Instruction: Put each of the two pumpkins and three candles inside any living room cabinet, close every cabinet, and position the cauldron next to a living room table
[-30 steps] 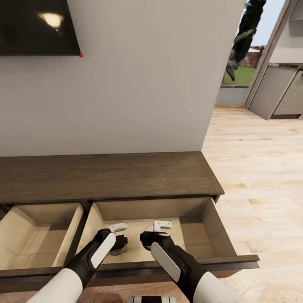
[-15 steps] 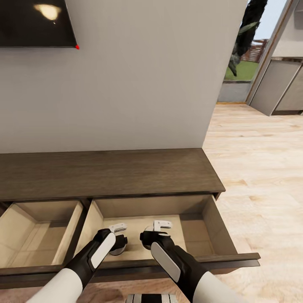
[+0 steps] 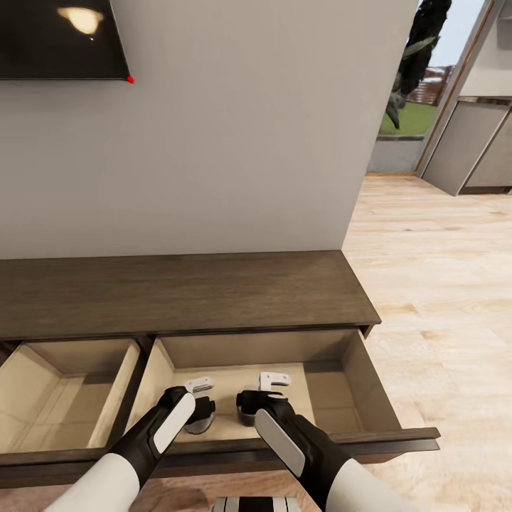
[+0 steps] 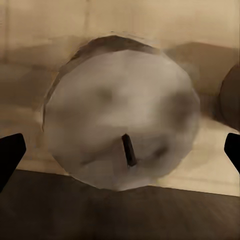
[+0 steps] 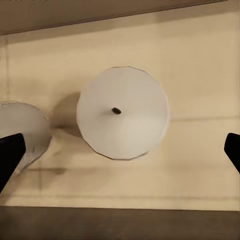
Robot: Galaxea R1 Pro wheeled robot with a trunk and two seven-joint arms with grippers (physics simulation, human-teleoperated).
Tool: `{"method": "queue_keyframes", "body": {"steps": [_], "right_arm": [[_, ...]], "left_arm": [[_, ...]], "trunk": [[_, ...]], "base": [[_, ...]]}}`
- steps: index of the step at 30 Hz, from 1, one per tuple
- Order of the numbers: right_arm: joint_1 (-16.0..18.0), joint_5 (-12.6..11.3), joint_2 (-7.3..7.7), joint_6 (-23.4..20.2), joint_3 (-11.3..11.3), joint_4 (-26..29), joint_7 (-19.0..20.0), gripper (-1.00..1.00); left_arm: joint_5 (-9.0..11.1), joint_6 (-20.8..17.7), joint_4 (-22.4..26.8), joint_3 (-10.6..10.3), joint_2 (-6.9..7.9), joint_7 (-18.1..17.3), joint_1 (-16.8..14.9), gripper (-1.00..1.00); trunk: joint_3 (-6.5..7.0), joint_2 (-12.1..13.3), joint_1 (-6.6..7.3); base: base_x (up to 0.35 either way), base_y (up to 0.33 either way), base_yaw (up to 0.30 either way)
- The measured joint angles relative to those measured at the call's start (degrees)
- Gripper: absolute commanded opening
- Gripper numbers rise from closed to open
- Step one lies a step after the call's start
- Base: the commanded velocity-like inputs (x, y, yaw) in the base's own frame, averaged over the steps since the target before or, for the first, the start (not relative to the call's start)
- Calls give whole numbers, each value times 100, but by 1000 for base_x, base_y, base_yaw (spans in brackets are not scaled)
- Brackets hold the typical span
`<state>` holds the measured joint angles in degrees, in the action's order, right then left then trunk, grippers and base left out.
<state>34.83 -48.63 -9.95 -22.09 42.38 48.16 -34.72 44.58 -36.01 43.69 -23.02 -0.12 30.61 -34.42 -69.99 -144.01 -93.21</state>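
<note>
Below the wall's dark screen [image 3: 60, 39], the cabinet [image 3: 185, 291] has two drawers pulled out. Inside its right drawer [image 3: 331, 387], both tools, left [image 3: 200, 390] and right [image 3: 274, 384], hang released over two upright candles [image 5: 123, 112] [image 4: 120, 125] standing near each other.

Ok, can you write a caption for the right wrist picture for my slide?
Open right gripper hovering above a candle standing in the cabinet drawer, a second candle beside it.

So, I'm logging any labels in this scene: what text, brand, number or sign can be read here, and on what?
None: no readable text, brand, number or sign in any view.
The candles, the cabinet and the dark wall screen are all unmarked.
</note>
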Motion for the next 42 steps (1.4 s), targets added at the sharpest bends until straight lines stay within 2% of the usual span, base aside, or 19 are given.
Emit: {"method": "queue_keyframes", "body": {"steps": [7,18,23,27,29,32,34,36,42], "right_arm": [[-1,0,2,0,0,1,0,100],[1,-9,5,-63,0,5,-10,100],[1,-21,8,-85,-3,2,-45,100],[0,-49,9,-94,-11,2,-62,100],[0,-59,9,-100,-15,4,-68,100],[1,-82,13,-214,-29,18,-77,100],[1,-82,17,-333,-43,39,-81,100],[1,-82,21,-437,-54,58,-84,100],[1,-93,42,-508,-67,79,-85,100]], "left_arm": [[0,-1,0,8,1,1,0,100],[4,-25,68,16,11,-19,0,100],[63,-90,230,39,76,-9,0,100],[75,-244,296,237,89,-7,0,100],[76,-524,392,450,91,-7,0,100],[69,-933,578,883,93,-7,0,100],[69,-1031,618,1012,95,-7,0,100],[72,-1094,642,1092,99,-7,0,100],[84,-1178,665,1146,99,-7,0,100]], "trunk": [[0,0,0],[243,14,29],[354,21,42],[443,26,52],[487,29,57],[554,33,65],[598,36,70],[642,39,75],[775,47,91]], "base": [[0,0,0],[0,0,0],[0,0,0],[0,0,0],[0,0,0],[0,0,0],[0,0,0],[0,0,0],[-1,0,0]]}}
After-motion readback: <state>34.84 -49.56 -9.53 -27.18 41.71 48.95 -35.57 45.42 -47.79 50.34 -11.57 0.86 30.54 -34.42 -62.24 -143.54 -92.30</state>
